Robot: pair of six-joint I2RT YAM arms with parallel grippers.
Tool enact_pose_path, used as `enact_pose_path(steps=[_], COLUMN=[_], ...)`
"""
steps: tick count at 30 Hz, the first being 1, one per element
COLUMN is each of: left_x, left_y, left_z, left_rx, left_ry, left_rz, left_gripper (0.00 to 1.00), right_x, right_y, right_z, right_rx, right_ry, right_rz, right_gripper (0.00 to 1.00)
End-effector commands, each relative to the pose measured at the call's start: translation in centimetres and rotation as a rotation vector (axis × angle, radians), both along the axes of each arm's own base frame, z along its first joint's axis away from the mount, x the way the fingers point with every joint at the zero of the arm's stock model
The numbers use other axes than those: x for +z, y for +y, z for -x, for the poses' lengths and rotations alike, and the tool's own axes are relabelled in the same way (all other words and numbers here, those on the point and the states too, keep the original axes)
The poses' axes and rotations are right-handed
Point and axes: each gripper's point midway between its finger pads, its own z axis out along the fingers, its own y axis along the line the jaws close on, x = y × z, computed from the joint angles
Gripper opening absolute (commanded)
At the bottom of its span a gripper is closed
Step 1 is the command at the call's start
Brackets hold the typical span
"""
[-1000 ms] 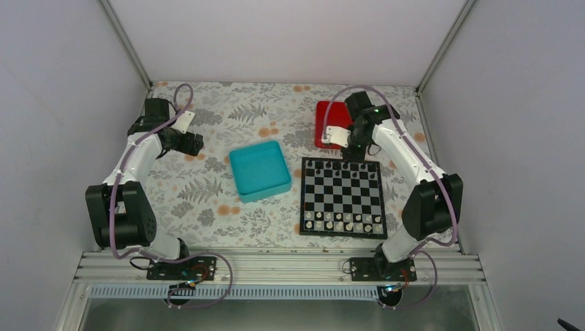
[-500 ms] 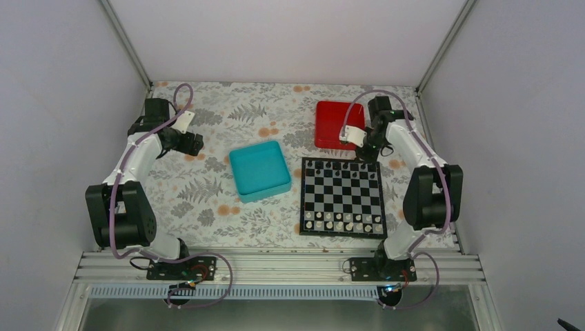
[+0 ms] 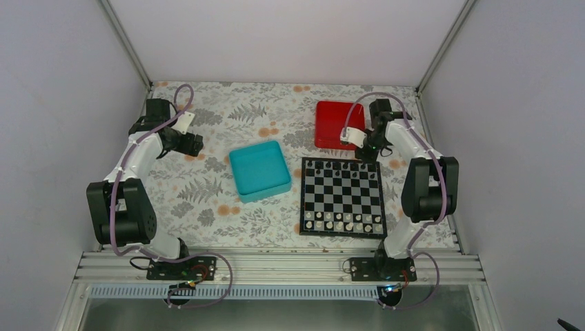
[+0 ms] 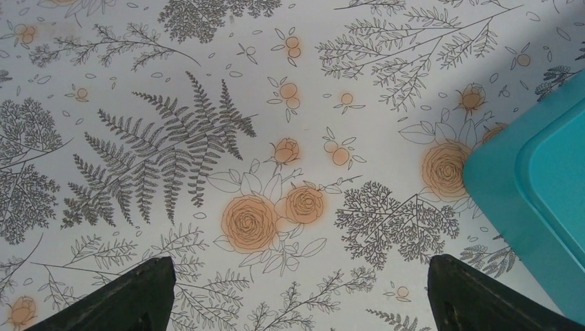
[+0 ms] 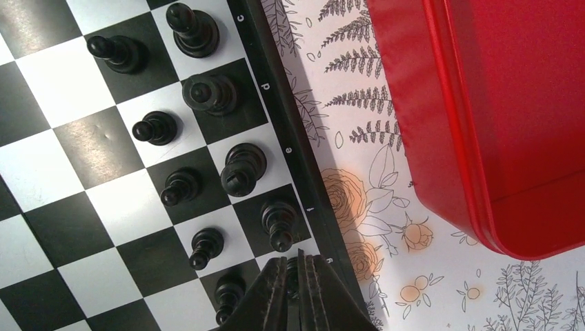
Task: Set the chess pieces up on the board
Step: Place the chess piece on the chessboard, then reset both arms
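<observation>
Left gripper [image 3: 195, 143]: it hangs over the far left part of the table, to the left of the teal tray. In the wrist view [image 4: 300, 265] its two dark fingers [image 4: 141, 296] sit at the two bottom corners, spread wide with nothing between them.
Tablecloth [image 3: 207, 189]: pale, printed with grey ferns and orange roses [image 4: 276, 152]; it covers the whole table.
Teal tray [image 3: 265, 192]: square, left of the board and slightly farther back, turned a little askew. One corner of it [image 4: 524, 200] shows at the right edge of the left wrist view.
Red tray [image 3: 321, 127]: square, at the far side just beyond the board's far edge. Its wall [image 5: 414, 103] lies close to the board's border with a strip of cloth between.
Board [image 3: 343, 200]: black-and-grey checkered, right of centre and near the right arm, lying flat.
Black chess pieces [image 3: 343, 169]: they stand upright in the two far rows of the board. The right wrist view shows nine of them [image 5: 241, 169] in two lines along the lettered border.
White pieces [image 3: 343, 221]: they stand in the two near rows.
Right gripper [image 3: 365, 153]: it points down over the board's far right corner. Its fingers are pressed together [image 5: 296, 262] above the border; I cannot tell whether a piece is pinched between them.
</observation>
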Motion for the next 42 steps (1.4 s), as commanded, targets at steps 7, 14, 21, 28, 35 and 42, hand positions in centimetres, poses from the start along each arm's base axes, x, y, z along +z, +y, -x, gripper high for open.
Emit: enact_pose_path(steps=[7,14,21,28,35,42], left_x=[1.2,2.1,3.2,5.4,5.5,5.3], left_y=[0.3,-0.1,-0.6,-0.9,-0.6,-0.7], left_z=[-0.5,-0.5,-0.6,-1.4,-1.4,-1.1], left_rx=[0.011,-0.009,-0.048,-0.057,-0.038,-0.036], left_ry=[-0.033,-0.063,-0.112,-0.209,-0.227,-0.235], left_rz=[0.000,0.012,0.016,0.030,0.023,0.030], left_gripper=[0.91,0.91,0.92,0.92,0.92,0.92], right_x=[5.2,15.0,27.6,26.3,20.8,19.4], right_y=[1.6,8.5,9.6,6.9,6.7,6.7], right_z=[-1.2,-2.5,-6.5,-9.2,-9.8,-10.2], right_rx=[0.002,-0.025,-0.276,-0.543,-0.515,-0.528], right_ry=[-0.095,-0.313,-0.719,-0.833,-0.786,-0.762], right_rz=[-0.063,-0.169,-0.460,-0.514,-0.441,-0.428], right_gripper=[0.17,1.00,1.00,1.00,1.00,1.00])
